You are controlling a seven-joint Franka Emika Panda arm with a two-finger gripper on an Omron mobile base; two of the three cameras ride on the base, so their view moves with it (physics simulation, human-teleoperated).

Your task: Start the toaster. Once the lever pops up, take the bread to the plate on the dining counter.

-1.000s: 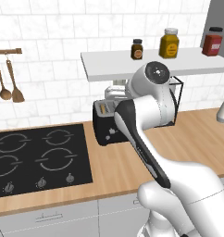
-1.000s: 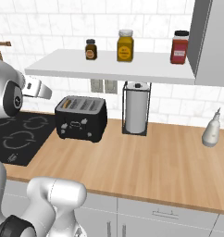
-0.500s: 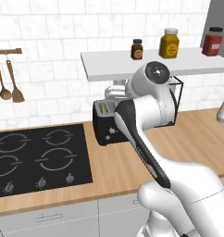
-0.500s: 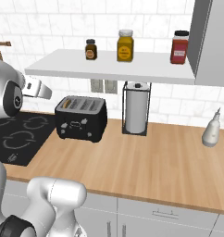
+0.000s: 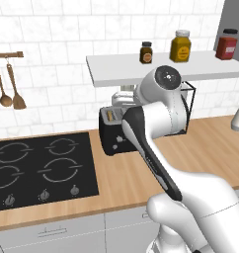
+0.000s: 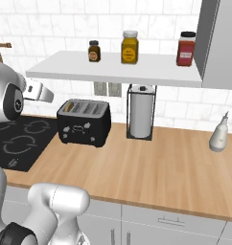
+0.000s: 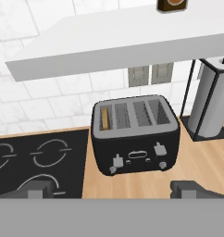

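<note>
The black toaster (image 7: 134, 134) stands on the wall-side wood worktop, its front levers and pale knobs facing me. A brown slice of bread (image 7: 105, 118) sits upright in its leftmost slot. My gripper (image 7: 114, 190) hovers in front of and above the toaster, apart from it and open wide, with nothing between its fingertips (image 7: 37, 190). In the right base view the toaster (image 6: 84, 122) stands right of the hob, and my hand hangs to its upper left. In the left base view my arm covers much of the toaster (image 5: 113, 133). The plate and the dining counter are out of view.
A black hob (image 5: 37, 168) lies left of the toaster. A paper towel roll in a wire holder (image 6: 141, 112) stands to its right. Just above it a white shelf (image 6: 113, 69) carries three jars. A pale bottle (image 6: 218, 134) is at the far right.
</note>
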